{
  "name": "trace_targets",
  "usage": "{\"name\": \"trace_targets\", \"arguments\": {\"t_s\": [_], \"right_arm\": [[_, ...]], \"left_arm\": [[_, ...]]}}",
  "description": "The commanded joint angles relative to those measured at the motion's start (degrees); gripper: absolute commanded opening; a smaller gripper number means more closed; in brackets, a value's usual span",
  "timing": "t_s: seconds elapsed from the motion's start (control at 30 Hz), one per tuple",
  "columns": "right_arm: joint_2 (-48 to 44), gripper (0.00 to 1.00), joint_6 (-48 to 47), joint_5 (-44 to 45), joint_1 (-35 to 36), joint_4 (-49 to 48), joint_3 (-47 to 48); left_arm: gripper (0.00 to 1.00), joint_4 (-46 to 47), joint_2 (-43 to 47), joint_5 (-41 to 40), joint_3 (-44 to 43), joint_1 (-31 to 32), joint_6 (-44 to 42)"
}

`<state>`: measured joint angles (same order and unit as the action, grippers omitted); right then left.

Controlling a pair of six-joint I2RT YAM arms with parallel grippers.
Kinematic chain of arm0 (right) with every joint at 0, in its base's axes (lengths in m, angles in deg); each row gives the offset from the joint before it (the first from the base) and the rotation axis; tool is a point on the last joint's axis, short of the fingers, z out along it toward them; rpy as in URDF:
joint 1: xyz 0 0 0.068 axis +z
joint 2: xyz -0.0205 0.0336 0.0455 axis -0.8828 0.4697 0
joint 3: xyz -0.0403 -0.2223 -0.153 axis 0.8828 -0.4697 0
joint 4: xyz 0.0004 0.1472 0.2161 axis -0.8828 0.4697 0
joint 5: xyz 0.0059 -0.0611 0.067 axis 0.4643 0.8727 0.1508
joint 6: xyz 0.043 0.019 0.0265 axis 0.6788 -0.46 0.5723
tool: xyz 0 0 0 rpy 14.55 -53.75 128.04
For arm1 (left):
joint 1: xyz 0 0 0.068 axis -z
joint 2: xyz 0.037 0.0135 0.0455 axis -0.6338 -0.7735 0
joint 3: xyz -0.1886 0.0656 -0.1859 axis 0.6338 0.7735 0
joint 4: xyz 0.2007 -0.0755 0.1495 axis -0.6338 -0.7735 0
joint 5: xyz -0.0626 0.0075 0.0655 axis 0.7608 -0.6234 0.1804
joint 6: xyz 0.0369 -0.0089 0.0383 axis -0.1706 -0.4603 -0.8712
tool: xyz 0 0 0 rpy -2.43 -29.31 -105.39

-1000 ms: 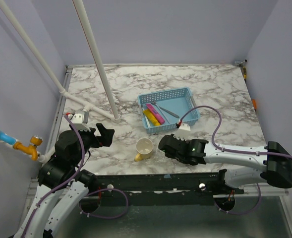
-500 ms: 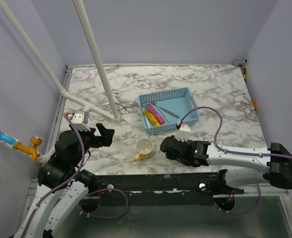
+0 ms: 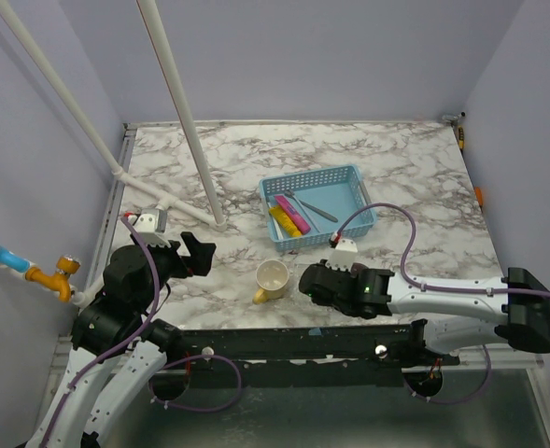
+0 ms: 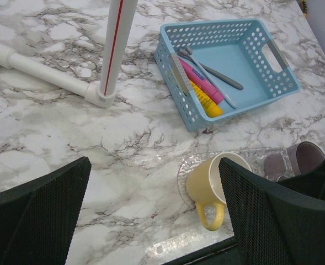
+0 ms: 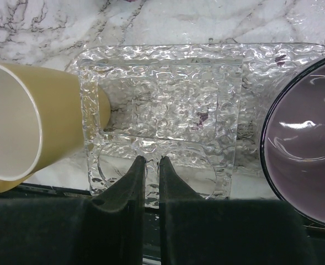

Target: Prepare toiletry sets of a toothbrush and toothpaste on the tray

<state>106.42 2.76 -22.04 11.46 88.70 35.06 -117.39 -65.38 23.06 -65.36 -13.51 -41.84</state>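
**Clerk:** Entry one, hazards?

**Keeper:** Right gripper (image 5: 149, 161): fingers drawn nearly together, the edge of a clear plastic piece between them, low over the near rim of the clear tray (image 5: 162, 83). The tray lay at the near edge of the table (image 4: 68, 127). A yellow mug (image 5: 19, 127) stood at one end and a purple mug (image 5: 305, 143) at the other. A push there would probably have slid the tray, rocked either mug, or carried the lot over the edge.

**Clerk:** Entry two, the sets?

**Keeper:** Pink tube (image 4: 203, 84), yellow tube (image 4: 207, 103), grey brush (image 4: 223, 77) and pale blue brush (image 4: 227, 99) all lay in the blue basket (image 4: 217, 26), well apart from the tray. None was on it yet. The thin brushes lay close against the tubes, so one could have slipped, or two come up together. Left gripper (image 4: 154, 165): fingers wide, empty.

**Clerk:** Entry three, lettering?

**Keeper:** None legible. The pink tube bore a dark mark, too small to read.
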Motion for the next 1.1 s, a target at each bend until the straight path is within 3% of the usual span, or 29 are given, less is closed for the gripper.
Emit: {"name": "trace_targets", "arguments": {"t_s": [0.0, 0.53, 1.07], "right_arm": [[1.19, 0.03, 2.74, 2.75, 0.54, 3.71, 1.13], [1.66, 0.29, 3.60, 3.88, 0.51, 6.28, 3.12], [0.73, 0.34, 2.54, 6.10, 1.07, 13.51, 11.05]], "left_arm": [[0.99, -0.84, 0.81, -0.98, 0.13, -0.34, 0.30], [0.99, -0.84, 0.34, -0.89, 0.13, -0.36, 0.31], [0.99, -0.84, 0.47, -1.01, 0.13, -0.38, 0.32]]}}
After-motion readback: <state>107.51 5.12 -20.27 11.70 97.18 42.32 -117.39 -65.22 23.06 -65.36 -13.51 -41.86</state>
